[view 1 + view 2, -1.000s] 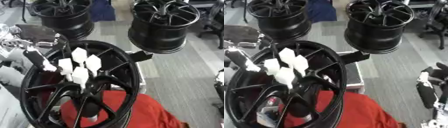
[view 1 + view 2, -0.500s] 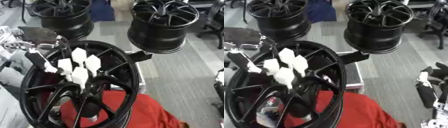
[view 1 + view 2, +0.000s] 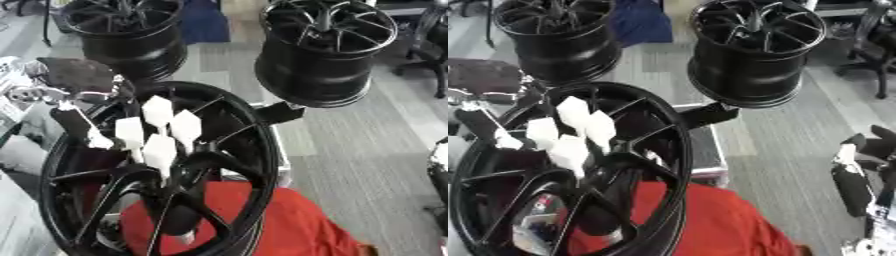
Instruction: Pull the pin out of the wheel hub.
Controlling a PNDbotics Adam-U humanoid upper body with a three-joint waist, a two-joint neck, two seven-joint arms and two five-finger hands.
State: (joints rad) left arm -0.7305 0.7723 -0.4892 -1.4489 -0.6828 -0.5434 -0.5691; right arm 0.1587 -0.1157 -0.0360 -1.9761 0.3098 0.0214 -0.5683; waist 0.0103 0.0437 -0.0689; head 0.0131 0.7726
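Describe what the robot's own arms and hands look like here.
The left robot hand has black fingers; its arm is black with silver metal joints near the wrist. The right robot hand, at the right edge, is black with a white fingertip.

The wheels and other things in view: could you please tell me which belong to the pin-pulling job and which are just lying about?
Job:
near wheel hub
left hand near it
pins: white, faceted heads

Lying about:
far left wheel
far right wheel
red cloth
right hand, idle
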